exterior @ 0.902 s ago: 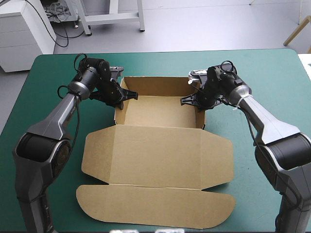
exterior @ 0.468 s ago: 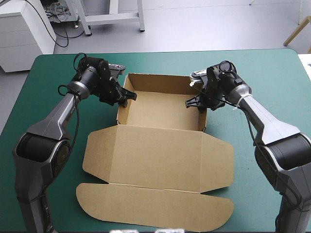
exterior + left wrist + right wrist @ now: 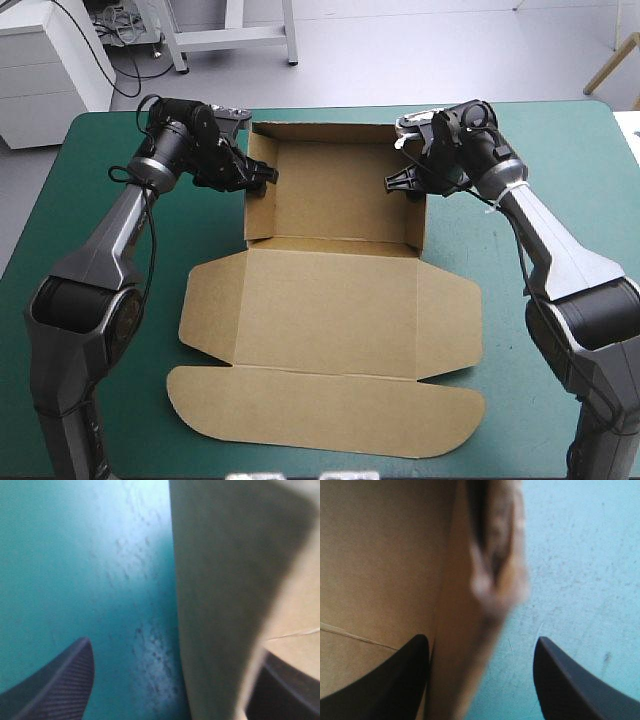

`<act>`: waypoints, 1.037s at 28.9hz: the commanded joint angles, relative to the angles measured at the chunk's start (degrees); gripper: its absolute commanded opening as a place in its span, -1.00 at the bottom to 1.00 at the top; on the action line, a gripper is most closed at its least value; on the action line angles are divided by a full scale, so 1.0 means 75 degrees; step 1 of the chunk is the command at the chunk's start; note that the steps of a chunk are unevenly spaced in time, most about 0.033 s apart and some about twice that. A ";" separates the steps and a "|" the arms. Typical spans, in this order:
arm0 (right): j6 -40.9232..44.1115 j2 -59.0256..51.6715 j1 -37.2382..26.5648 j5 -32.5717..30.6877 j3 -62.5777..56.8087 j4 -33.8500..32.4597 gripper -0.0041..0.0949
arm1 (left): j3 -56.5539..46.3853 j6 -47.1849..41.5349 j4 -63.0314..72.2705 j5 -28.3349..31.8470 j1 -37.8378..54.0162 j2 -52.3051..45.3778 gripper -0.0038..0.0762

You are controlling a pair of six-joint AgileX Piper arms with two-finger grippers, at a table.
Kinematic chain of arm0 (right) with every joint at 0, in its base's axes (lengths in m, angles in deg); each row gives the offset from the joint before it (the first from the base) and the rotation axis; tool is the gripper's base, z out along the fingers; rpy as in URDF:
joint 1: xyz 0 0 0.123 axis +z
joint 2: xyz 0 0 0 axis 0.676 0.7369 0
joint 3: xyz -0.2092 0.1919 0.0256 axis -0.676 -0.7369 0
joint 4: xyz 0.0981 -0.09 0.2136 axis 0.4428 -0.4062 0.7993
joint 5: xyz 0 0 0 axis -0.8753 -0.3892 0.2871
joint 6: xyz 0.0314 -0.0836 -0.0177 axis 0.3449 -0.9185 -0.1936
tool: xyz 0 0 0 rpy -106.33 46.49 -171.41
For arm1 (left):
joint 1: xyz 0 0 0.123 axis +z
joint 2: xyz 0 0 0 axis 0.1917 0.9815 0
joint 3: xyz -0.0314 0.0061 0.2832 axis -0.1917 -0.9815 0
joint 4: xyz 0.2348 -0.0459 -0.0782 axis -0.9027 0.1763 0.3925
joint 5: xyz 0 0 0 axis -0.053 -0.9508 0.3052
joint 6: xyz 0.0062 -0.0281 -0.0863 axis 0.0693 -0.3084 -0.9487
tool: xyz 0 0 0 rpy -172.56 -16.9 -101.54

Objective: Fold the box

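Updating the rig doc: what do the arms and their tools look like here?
The left arm and right arm have silver-grey tapering links, dark rounded joints and black wrist sections. The left tool and right tool are black, each with two broad, curved, fin-shaped fingers with a finely ribbed surface.

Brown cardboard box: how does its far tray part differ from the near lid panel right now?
The tray has walls raised; the lid lies flat on the teal-green cover. The tray sits between the open left gripper and right gripper, each straddling a side wall; the lid is untouched. Both are one brown board, joined at a crease.
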 commanded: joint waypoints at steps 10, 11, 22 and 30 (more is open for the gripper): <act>-0.0022 -0.0292 -0.0100 0.0240 0.0374 0.0054 0.22 | 0.0819 0.0009 0.0260 -0.0416 0.0049 -0.0483 0.41; -0.0022 -0.0292 -0.0100 0.0277 0.0374 0.0054 0.22 | 0.0819 0.0009 0.0260 -0.0416 0.0049 -0.0483 0.41; -0.0022 -0.0320 -0.0100 0.0251 0.0385 -0.0030 0.22 | 0.0819 0.0009 0.0225 -0.0416 0.0049 -0.0844 0.27; 0.1041 -0.0320 -0.0287 0.0010 0.1047 -0.0173 0.22 | 0.0819 0.0579 -0.0587 -0.0431 0.0049 -0.2315 -0.92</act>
